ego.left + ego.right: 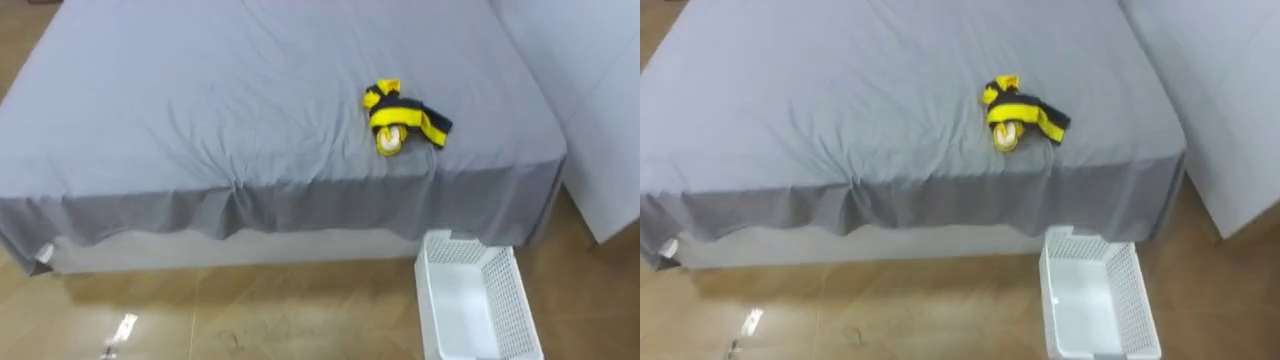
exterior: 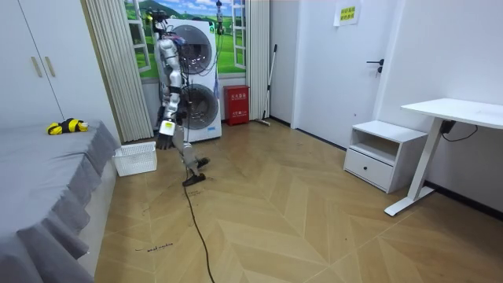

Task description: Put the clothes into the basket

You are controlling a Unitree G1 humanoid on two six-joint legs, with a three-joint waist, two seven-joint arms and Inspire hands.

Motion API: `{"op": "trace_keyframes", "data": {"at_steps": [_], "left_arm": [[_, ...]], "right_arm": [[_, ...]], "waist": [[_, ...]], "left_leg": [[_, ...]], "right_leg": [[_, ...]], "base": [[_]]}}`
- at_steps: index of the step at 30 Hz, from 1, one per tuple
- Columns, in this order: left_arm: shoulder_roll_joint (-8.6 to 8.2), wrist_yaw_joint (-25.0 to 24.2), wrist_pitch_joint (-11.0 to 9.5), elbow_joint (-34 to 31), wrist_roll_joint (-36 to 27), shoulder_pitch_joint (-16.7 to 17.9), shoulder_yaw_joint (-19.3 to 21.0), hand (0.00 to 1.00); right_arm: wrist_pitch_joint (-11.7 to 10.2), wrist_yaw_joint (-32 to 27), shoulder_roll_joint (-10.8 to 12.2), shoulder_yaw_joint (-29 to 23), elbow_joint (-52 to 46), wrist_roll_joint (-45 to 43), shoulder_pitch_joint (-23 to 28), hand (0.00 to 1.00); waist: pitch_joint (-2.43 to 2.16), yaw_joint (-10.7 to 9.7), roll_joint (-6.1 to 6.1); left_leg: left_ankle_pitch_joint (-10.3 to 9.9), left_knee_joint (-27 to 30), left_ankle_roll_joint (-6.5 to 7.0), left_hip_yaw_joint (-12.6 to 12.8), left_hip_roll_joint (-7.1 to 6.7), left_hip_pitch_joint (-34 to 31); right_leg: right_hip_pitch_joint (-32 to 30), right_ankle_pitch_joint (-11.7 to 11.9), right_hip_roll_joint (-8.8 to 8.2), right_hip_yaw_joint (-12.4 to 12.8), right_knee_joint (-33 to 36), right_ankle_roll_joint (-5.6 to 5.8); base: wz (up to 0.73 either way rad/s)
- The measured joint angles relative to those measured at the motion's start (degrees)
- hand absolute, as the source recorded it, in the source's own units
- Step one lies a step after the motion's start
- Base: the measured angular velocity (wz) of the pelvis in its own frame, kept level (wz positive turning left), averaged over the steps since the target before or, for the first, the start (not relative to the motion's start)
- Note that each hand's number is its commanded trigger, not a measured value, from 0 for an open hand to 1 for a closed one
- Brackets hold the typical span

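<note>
In the eye views, a bed (image 1: 200, 90) under a smooth grey sheet, creased where it drapes over the near edge, takes up the upper frame. Right of centre on it lie the clothes (image 1: 402, 118), a crumpled yellow-and-black striped bundle near the edge. At lower right a white plastic basket (image 1: 505, 300), rectangular with perforated walls, stands on the wood floor just below that edge.

The room view adds the surroundings. At far left the clothes (image 2: 67, 126) rest on the bed, with the basket (image 2: 135, 159) beside its far corner. The robot stands just right of the basket, before two stacked white washing machines (image 2: 192, 71). Its left hand (image 2: 163, 142) hangs low near the basket's rim; I cannot tell how the fingers are set. Further right are a red box (image 2: 237, 104) and a wall sign (image 2: 348, 13) at the top whose writing is too small to read. A white bedside cabinet (image 2: 380, 153) and a white desk (image 2: 456, 110) follow.
</note>
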Motion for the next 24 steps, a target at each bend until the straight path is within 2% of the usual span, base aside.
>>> {"op": "trace_keyframes", "data": {"at_steps": [1, 2, 3, 4, 5, 6, 7, 8, 9, 10, 11, 12, 13, 14, 15, 16, 18, 19, 20, 21, 22, 24], "left_arm": [[0.15, 0.0, 0.0, -0.1, 0.5, -0.1, -0.8, 0.0], [0.22, 0.0, 0.1, -0.2, 0.4, 0.0, -1.5, 0.0], [0.3, 0.0, 0.3, -0.6, 0.3, 0.1, -3.1, 0.0], [0.2, 0.0, 0.5, -0.7, 0.4, 0.6, -4.5, 0.0], [0.16, 0.0, 0.5, -0.7, 0.4, 0.7, -5.0, 0.0], [0.12, -0.2, 0.5, -0.7, 0.7, 0.8, -5.3, 0.0], [-0.18, -0.3, 0.3, -0.7, 1.1, 1.5, -4.7, 0.0], [-0.16, -0.3, 0.2, -0.8, 1.1, 2.0, -4.0, 0.0], [-0.15, -0.5, 0.2, -0.7, 1.1, 3.3, -2.3, 0.0], [-0.21, -0.8, 0.1, -0.7, 1.1, 3.9, -1.2, 0.0], [-0.19, -0.9, 0.0, -0.8, 1.0, 4.2, -0.9, 0.0], [0.14, -0.9, -0.1, -0.9, 0.8, 4.5, -0.8, 0.0], [0.21, -0.8, -0.1, -1.0, 0.8, 4.5, -0.9, 0.0], [0.17, -0.8, -0.1, -1.5, 0.6, 4.4, -1.0, 0.0], [-0.15, -0.8, -0.2, -2.2, -0.7, 4.3, -1.1, 0.0], [-0.38, -0.8, -0.3, -2.4, -1.2, 4.3, -1.2, 0.0], [-0.54, -0.8, -0.4, -2.8, -1.7, 4.3, -1.5, 0.0], [-0.52, -0.8, -0.7, -2.9, -1.7, 4.0, -1.5, 0.0], [-0.52, -0.8, -0.8, -2.9, -1.8, 3.8, -1.5, 0.0], [-0.24, -0.8, -0.9, -2.8, -1.8, 4.0, -1.6, 0.0], [-0.16, -0.8, -0.8, -2.8, -2.0, 4.0, -2.2, 0.0], [-0.23, -1.0, -0.8, -2.8, -2.4, 4.4, -3.4, 0.0]], "right_arm": [[-0.1, 0.0, 0.4, 0.1, -1.3, 0.0, -0.3, 0.0], [-0.2, 0.1, 0.4, 0.3, -1.4, 0.0, -0.6, 0.0], [-0.4, 0.3, 0.5, 0.6, -2.0, 0.4, -0.8, 0.0], [-0.6, 0.2, 0.5, 0.7, -2.6, 0.7, -0.6, 0.0], [-0.7, 0.2, 0.6, 0.7, -2.8, 0.7, -0.7, 0.0], [-1.2, 0.3, 0.5, 0.7, -3.5, 0.7, -0.7, 0.0], [-1.7, 0.4, 0.3, 0.6, -4.7, 0.7, -1.0, 0.0], [-1.7, 0.4, 0.5, 0.7, -5.6, 0.6, -1.1, 0.0], [-1.8, 0.6, 0.8, 0.9, -7.6, 0.1, -1.8, 0.0], [-2.3, 0.7, 0.7, 0.9, -9.4, -0.4, -2.2, 0.0], [-2.6, 0.8, 0.7, 1.2, -9.7, -0.4, -2.3, 0.0], [-3.0, 0.7, 0.7, 1.6, -9.9, 0.2, -2.2, 0.0], [-3.0, 0.8, 0.7, 2.0, -10.1, 0.6, -2.2, 0.0], [-3.1, 0.8, 0.7, 2.3, -10.1, 1.3, -2.9, 0.0], [-3.0, 0.9, 0.8, 2.4, -11.2, 2.2, -3.2, 0.0], [-3.0, 0.8, 0.7, 2.3, -12.3, 2.4, -3.1, 0.0], [-3.1, 0.7, 0.4, 2.3, -15.7, 2.4, -1.7, 0.0], [-3.1, 0.7, 0.1, 2.3, -16.6, 2.5, -1.4, 0.0], [-3.1, 0.7, 0.1, 2.3, -16.9, 2.4, -1.4, 0.0], [-2.9, 0.7, 0.5, 2.4, -16.8, 2.3, -1.0, 0.0], [-3.0, 0.7, 0.4, 2.4, -16.9, 1.7, -0.8, 0.0], [-3.0, 0.6, 0.3, 2.3, -16.9, 0.6, -0.6, 0.0]], "waist": [[0.0, -0.1, 0.04], [0.06, 0.0, 0.21], [0.05, -0.3, 0.3], [-0.34, -0.9, 0.72], [-0.44, -0.8, 0.82], [-0.73, -0.4, 0.98], [-1.5, 1.2, 2.46], [-1.58, 1.6, 2.82], [-1.41, 1.8, 3.07], [-1.38, 1.4, 3.01], [-1.23, 0.7, 2.77], [-0.9, -0.9, 1.93], [-0.81, -1.0, 1.42], [-0.54, -0.9, 0.68], [-0.26, -0.9, 0.06], [-0.23, -0.9, -0.1], [-0.54, -0.6, -0.41], [-0.73, -0.4, -0.34], [-0.8, -0.4, -0.25], [-1.57, -0.4, -0.63], [-1.7, -1.0, -0.89], [-1.64, -1.0, -0.69]], "left_leg": [[-0.3, -1.6, -0.49, -0.7, 0.62, 2.3], [-0.5, -2.6, -0.8, -0.8, 0.86, 3.6], [-1.0, -3.8, -1.69, -0.9, 1.17, 6.1], [-1.4, -3.9, -2.46, -1.0, 1.92, 8.2], [-1.5, -3.9, -2.58, -0.4, 2.24, 9.1], [-2.4, -3.4, -4.25, 0.5, 3.22, 10.6], [-4.3, -2.1, -7.42, 1.0, 5.73, 11.4], [-4.8, -0.6, -8.32, 1.1, 6.66, 11.5], [-4.9, 5.4, -9.11, 1.4, 7.93, 10.1], [-3.4, 14.0, -11.51, 1.7, 9.35, 8.0], [-2.5, 18.5, -12.75, 1.8, 10.27, 6.9], [-2.4, 25.8, -12.7, 2.0, 11.96, 5.0], [-2.5, 28.0, -12.6, 2.4, 12.75, 4.2], [-2.9, 29.7, -12.57, 2.6, 13.8, 2.2], [-3.4, 28.5, -11.77, 2.5, 14.21, 0.0], [-3.6, 27.3, -11.52, 2.5, 14.29, -1.2], [-4.1, 20.6, -11.29, 1.6, 13.79, -5.8], [-3.7, 15.6, -11.3, 0.9, 13.14, -7.5], [-3.0, 12.5, -10.7, 0.7, 12.75, -8.2], [-1.4, 10.5, -9.99, 0.6, 12.1, -7.5], [-0.6, 8.0, -9.22, 0.9, 10.94, -5.6], [0.1, 5.0, -8.9, 1.5, 9.89, -3.4]], "right_leg": [[-2.5, 0.5, 1.93, -1.5, -9.0, -0.66], [-3.2, 1.3, 2.73, -2.2, -14.0, -0.98], [-4.0, 6.1, 3.67, -3.3, -22.5, -2.41], [-3.6, 11.9, 4.31, -5.0, -27.3, -3.56], [-3.0, 14.5, 4.51, -5.9, -29.3, -4.75], [-2.6, 18.8, 5.84, -6.9, -30.8, -7.33], [-2.4, 17.9, 8.07, -7.4, -29.0, -7.96], [-1.6, 16.9, 8.73, -8.6, -28.0, -8.92], [-0.1, 15.1, 9.68, -9.5, -27.3, -10.07], [2.4, 13.4, 10.21, -8.5, -27.5, -10.13], [4.1, 12.5, 10.28, -8.1, -27.8, -10.06], [8.0, 10.8, 10.28, -7.2, -29.1, -9.22], [9.6, 10.5, 10.4, -6.9, -30.3, -9.01], [12.9, 10.4, 10.73, -6.3, -33.0, -8.93], [15.1, 10.4, 10.81, -5.7, -35.1, -8.76], [15.7, 10.4, 10.8, -5.3, -35.7, -8.72], [16.9, 10.1, 10.68, -3.8, -36.7, -8.1], [16.8, 10.0, 10.62, -2.9, -36.9, -7.77], [16.7, 9.9, 10.64, -2.6, -37.0, -7.49], [16.6, 9.7, 10.05, -1.8, -37.2, -6.62], [16.8, 9.6, 9.42, -1.2, -37.3, -6.09], [17.1, 9.8, 8.95, -0.7, -37.2, -5.74]], "base": [[0.24], [0.35], [0.56], [0.6], [0.49], [-0.08], [-0.37], [-0.64], [-0.46], [-0.22], [0.26], [0.36], [0.28], [-0.04], [-0.12], [-0.17], [-0.3], [-0.35], [-0.33], [-0.18], [-0.2], [-0.24]]}}
